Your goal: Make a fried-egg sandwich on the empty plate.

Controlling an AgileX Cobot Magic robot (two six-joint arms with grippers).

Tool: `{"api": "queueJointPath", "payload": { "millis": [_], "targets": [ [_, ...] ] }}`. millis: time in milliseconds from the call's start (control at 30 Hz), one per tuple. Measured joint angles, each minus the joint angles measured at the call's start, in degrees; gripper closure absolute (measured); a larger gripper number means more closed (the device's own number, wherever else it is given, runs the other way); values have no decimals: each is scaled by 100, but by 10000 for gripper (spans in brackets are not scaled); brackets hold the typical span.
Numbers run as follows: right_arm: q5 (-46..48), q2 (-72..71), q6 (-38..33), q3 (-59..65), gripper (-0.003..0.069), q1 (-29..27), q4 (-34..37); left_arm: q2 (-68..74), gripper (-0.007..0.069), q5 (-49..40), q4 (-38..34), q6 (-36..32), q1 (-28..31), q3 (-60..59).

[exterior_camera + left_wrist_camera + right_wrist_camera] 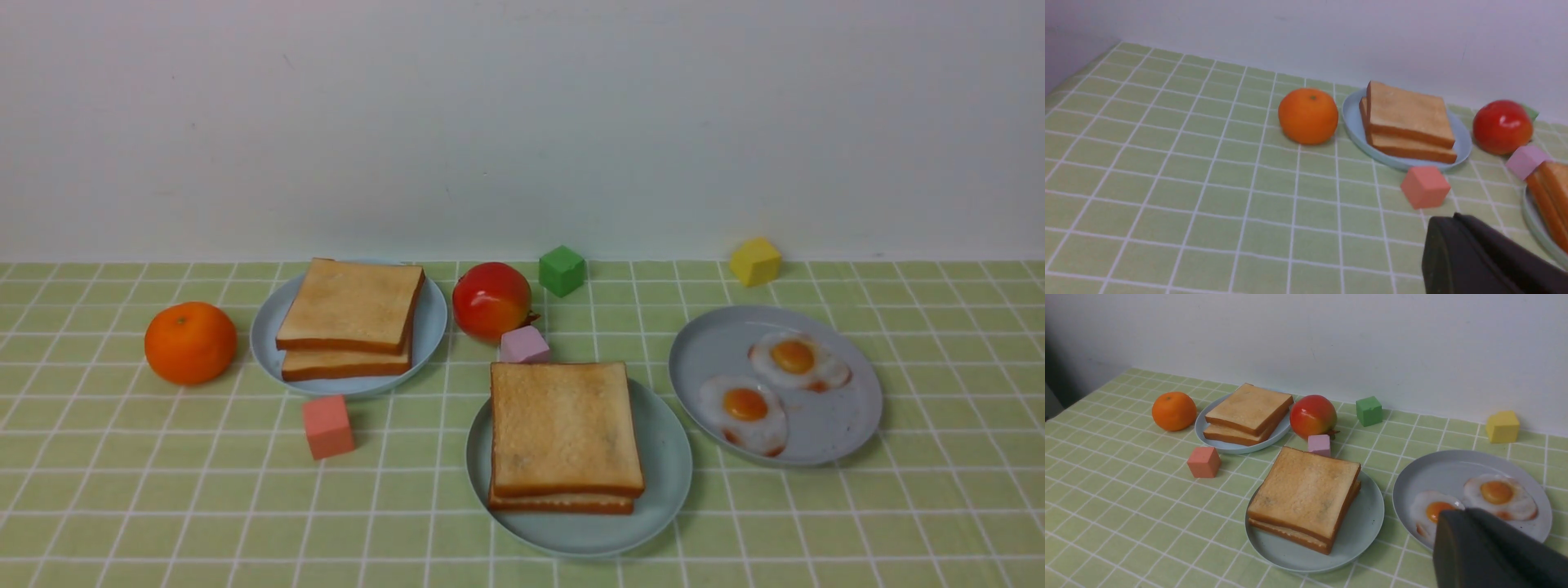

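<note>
The mint-teal plate (663, 478) sits at the front centre and carries two stacked toast slices (563, 425). No egg shows between them. The plate (1365, 522) and the stack (1306, 490) also show in the right wrist view. Two fried eggs (744, 408) (796, 358) lie on the greyish-lavender plate (714, 343) to the right. My left gripper (1453, 218) is shut and empty, above the cloth near the salmon cube. My right gripper (1461, 512) is shut and empty, in front of the nearer egg (1433, 510). Neither gripper shows in the front view.
A light-blue plate (430, 327) holds two more toast slices (351, 306). An orange (190, 343) lies at the left and a red fruit (491, 300) at mid-back. There are salmon (328, 426), lilac (524, 345), green (562, 270) and yellow (755, 261) cubes. A wall stands behind.
</note>
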State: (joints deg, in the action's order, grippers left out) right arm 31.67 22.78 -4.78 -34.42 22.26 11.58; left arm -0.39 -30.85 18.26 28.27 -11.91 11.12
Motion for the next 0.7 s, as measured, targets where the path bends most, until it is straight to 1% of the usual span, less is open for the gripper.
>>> {"api": "queueJointPath", "payload": {
  "millis": [100,200,300,433,700],
  "targets": [
    [0,0,0,0,628,0,0,-29,638,349,-356,-774,305,-588],
    [0,0,0,0,627,0,0,-29,638,420,-750,-1167,584,-1098],
    [6,0,0,0,623,0,5,-29,637,493,-893,-1246,785,-1224],
    [26,0,0,0,616,0,5,-29,636,565,-916,-1264,966,-1236],
    [69,0,0,0,604,0,5,-29,629,575,-916,-1269,980,-1236]
  ]
}}
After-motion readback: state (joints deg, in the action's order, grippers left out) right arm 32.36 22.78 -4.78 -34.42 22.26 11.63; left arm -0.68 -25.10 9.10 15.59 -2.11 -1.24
